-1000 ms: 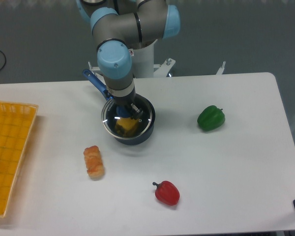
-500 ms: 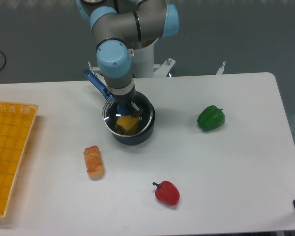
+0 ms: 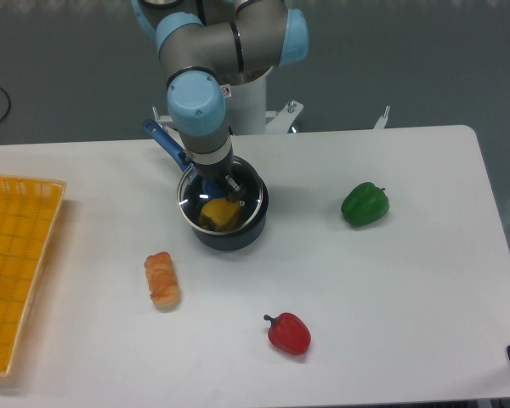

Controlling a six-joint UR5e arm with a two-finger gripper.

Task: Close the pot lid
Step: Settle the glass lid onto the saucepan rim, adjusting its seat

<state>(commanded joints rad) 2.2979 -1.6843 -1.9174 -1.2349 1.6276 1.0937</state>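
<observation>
Since a second ago we see the glass lid [image 3: 221, 201] settle: its silver rim, which stood a little off toward the near left of the pot [image 3: 223, 214], now lines up almost with the pot's mouth, and the arm's wrist has drawn slightly back and up.

Nearest us on the white counter [image 3: 391, 280] lies a red pepper [image 3: 288, 333], then a bread roll [image 3: 162, 279] to its left, with a yellow basket [image 3: 17, 272] at the left edge. Farther back, a green pepper [image 3: 364, 204] sits well apart to the right of the pot.

The pot stands mid-counter with something yellow showing through the lid. Its blue handle [image 3: 165, 143] runs away to the far left, passing behind the wrist.

The fingers [image 3: 222, 184] hang straight down over the lid's centre, where the blue knob sits. The wrist hides them in part, but we can tell that they pinch the knob.

What matters now, we judge, is that the lid lies directly beneath the fingers, so the move left is to line it up fully with the pot's mouth, then release and lift.
</observation>
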